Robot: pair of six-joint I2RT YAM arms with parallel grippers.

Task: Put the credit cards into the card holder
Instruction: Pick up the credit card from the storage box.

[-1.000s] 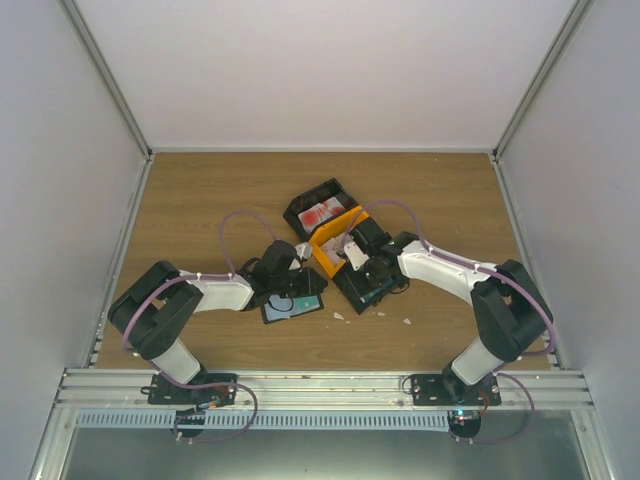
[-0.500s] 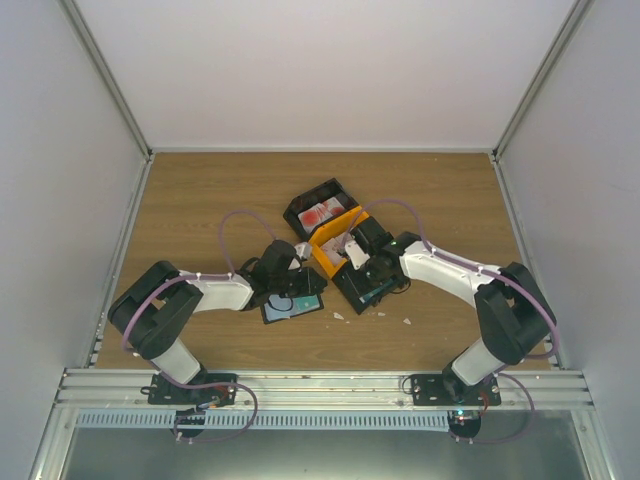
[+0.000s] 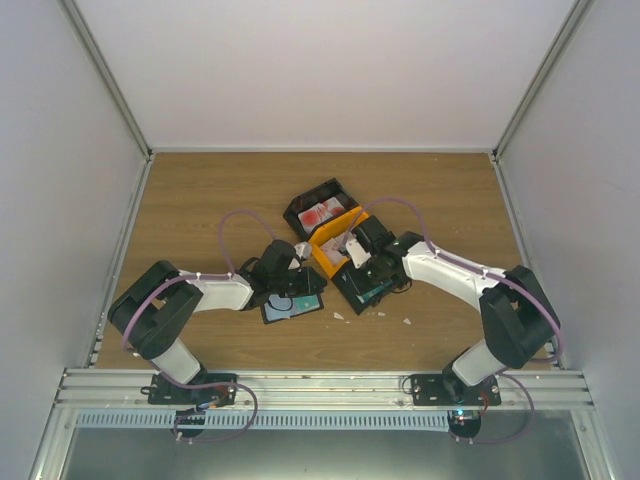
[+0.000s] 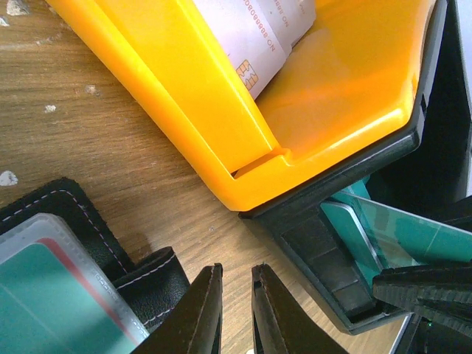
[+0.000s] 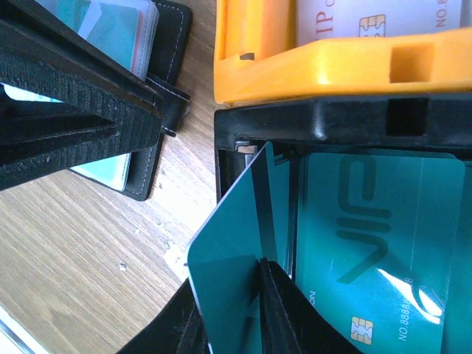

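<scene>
the right gripper [image 5: 232,302] pinches a teal credit card [image 5: 228,236] between its fingers, low in the right wrist view. the card stands on edge and tilts, its upper corner against the inner wall of the black bin [image 5: 332,118]. to the right of it, a second teal card marked vip [image 5: 376,236] lies flat in that bin, chip toward the bottom of the frame.

just above the black bin sits the orange bin [image 5: 295,66], touching it, with a white chip card [image 5: 369,18] inside. in the overhead view a further black bin [image 3: 298,207] holding red-and-white cards [image 3: 320,213] lies above the orange one, near the centre of the wooden table [image 3: 200,200].

the card holder [image 3: 292,307] lies open on the table left of centre, just beside the lower left of the bins. in the left wrist view it fills the lower left corner, and a teal card shows behind its clear window.

the left gripper [image 4: 234,295] stands at the bottom centre of its own view. its jaws are narrow with a slim gap, and bare wood shows between them. the wallet's stitched tab [image 4: 151,280] lies just left of the left finger. whether the fingers press on the holder i cannot tell.
</scene>
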